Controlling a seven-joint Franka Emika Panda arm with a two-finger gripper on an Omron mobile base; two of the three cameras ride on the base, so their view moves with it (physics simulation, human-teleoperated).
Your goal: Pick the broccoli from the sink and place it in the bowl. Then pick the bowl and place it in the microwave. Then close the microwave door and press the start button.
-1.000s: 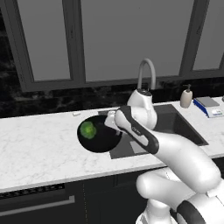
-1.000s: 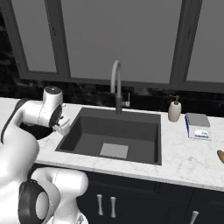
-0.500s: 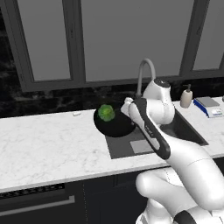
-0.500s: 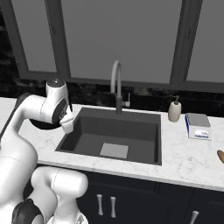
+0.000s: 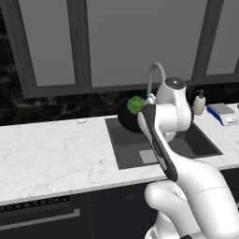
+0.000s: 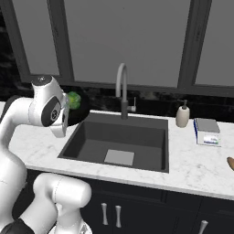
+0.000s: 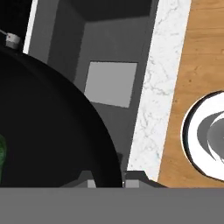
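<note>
Black bowl [image 5: 126,119] (one) carries one broccoli [image 5: 135,104] above one sink [image 6: 119,141].

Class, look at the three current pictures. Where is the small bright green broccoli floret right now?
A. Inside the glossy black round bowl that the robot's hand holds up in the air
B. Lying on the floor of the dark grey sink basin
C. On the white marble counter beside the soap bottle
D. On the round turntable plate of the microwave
A: the small bright green broccoli floret sits in the glossy black round bowl, which the hand carries above the dark grey sink basin.
</note>
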